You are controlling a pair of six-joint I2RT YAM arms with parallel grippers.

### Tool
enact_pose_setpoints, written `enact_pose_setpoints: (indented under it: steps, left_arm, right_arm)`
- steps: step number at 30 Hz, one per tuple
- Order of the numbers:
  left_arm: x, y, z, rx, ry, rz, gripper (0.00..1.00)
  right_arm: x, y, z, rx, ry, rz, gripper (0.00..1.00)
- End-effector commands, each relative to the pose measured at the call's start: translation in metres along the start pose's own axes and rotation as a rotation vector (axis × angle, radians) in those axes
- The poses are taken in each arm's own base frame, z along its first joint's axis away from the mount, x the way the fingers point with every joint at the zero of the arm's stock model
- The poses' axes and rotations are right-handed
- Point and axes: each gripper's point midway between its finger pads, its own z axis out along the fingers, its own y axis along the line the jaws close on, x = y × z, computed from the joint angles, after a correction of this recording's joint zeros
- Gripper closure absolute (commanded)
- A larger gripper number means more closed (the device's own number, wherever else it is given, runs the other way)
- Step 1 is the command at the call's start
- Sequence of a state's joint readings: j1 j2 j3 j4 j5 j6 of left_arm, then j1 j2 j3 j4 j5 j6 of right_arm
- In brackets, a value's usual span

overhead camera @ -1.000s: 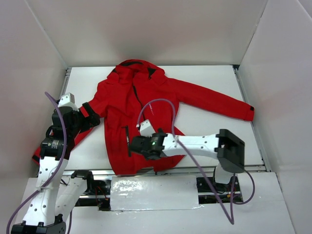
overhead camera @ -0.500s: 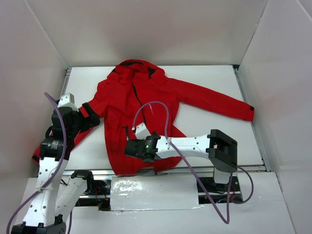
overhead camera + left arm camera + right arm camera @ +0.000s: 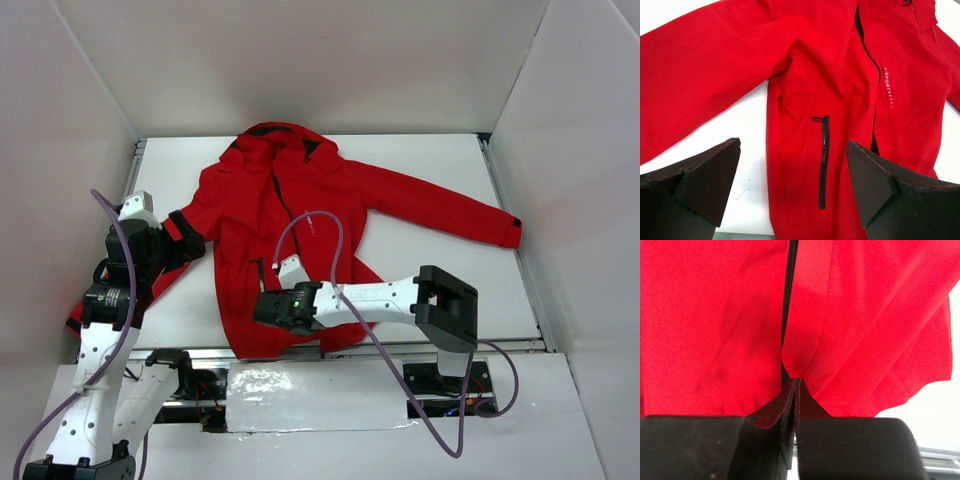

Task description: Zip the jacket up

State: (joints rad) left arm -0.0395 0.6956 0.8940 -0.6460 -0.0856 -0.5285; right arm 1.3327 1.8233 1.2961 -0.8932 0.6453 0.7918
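So the jacket lies flat on the worktop, hood at 12 o'clock, hem at 6. Right pincer is clamped tight on the hem right at the zip's bottom end. Left pincer gapes wide, holding nothing, out at the jacket's 9 o'clock.

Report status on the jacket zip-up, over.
Left gripper open, hovering above the sleeve on the left. Right gripper shut on the bright red hooded jacket, at the hem under the front zip. Nothing blocking.
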Motion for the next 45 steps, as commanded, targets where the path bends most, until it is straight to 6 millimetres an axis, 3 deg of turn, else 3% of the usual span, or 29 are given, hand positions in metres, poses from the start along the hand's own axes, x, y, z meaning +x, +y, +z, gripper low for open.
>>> enact_pose_setpoints:
  steps: [1,6,7,9,10,12,13,15,16,17,18,20,22,25,28,33,37,40,44,45]
  left_arm:
    - [-0.01,-0.006,-0.003,0.03,-0.035,0.0,0.01]
    - [-0.009,-0.006,-0.002,0.032,-0.032,0.0,0.01]
    - [-0.009,-0.007,-0.003,0.035,-0.032,0.001,0.01]
    - [-0.009,-0.007,-0.002,0.038,-0.031,0.001,0.01]
    - [-0.008,-0.007,-0.002,0.037,-0.028,0.001,0.01]
    - [-0.008,-0.007,-0.001,0.037,-0.028,0.002,0.01]
    - [-0.008,-0.009,-0.001,0.043,-0.025,0.002,0.01]
    - [-0.007,-0.009,-0.001,0.043,-0.021,0.004,0.01]
    - [-0.008,-0.009,0.0,0.045,-0.022,0.003,0.01]
    - [-0.008,-0.009,0.0,0.042,-0.022,0.003,0.01]
    - [-0.007,-0.008,0.0,0.041,-0.021,0.004,0.01]
    - [-0.007,-0.008,0.0,0.041,-0.021,0.004,0.01]
    - [-0.007,-0.008,0.0,0.042,-0.022,0.003,0.01]
    - [-0.006,-0.01,0.0,0.05,-0.015,0.008,0.01]
    - [-0.006,-0.01,0.002,0.052,-0.011,0.009,0.01]
    - [-0.006,-0.011,0.0,0.055,-0.014,0.011,0.01]
    - [-0.007,-0.011,0.0,0.058,-0.018,0.011,0.01]
    - [-0.007,-0.012,0.0,0.059,-0.016,0.011,0.01]
    - [-0.005,-0.013,0.0,0.069,-0.012,0.011,0.0]
    - [-0.004,-0.015,0.001,0.082,-0.008,0.014,0.01]
  right_arm:
    - [-0.015,-0.008,-0.009,0.014,-0.075,0.076,1.0]
    - [-0.019,-0.021,-0.006,-0.028,-0.089,0.149,1.0]
    - [-0.012,-0.026,-0.001,-0.037,-0.072,0.14,1.0]
    - [-0.023,-0.023,-0.008,-0.148,-0.092,0.206,1.0]
    - [-0.014,-0.027,-0.005,-0.17,-0.078,0.209,1.0]
    - [-0.028,-0.017,-0.02,-0.307,-0.125,0.253,1.0]
    - [-0.025,-0.017,-0.023,-0.335,-0.128,0.233,0.97]
    - [-0.026,-0.009,-0.031,-0.39,-0.122,0.23,0.78]
    - [-0.027,-0.004,-0.03,-0.385,-0.111,0.226,0.52]
    - [-0.021,-0.005,-0.027,-0.351,-0.087,0.212,0.43]
    - [-0.027,-0.002,-0.03,-0.327,-0.104,0.217,0.39]
    - [-0.014,0.001,-0.017,-0.248,-0.064,0.183,0.38]
    - [-0.013,0.007,-0.012,-0.188,-0.066,0.186,0.32]
    - [-0.007,0.005,-0.005,-0.092,-0.058,0.156,0.31]
    - [-0.006,0.007,-0.001,-0.049,-0.061,0.14,0.34]
    - [-0.003,0.002,0.002,-0.028,-0.058,0.14,0.65]
    - [-0.003,-0.004,-0.001,-0.024,-0.07,0.149,0.78]
    - [-0.005,-0.011,-0.001,-0.008,-0.087,0.17,0.99]
    - [-0.009,-0.018,-0.009,-0.077,-0.113,0.203,1.0]
    - [-0.02,-0.009,-0.014,-0.155,-0.148,0.241,1.0]
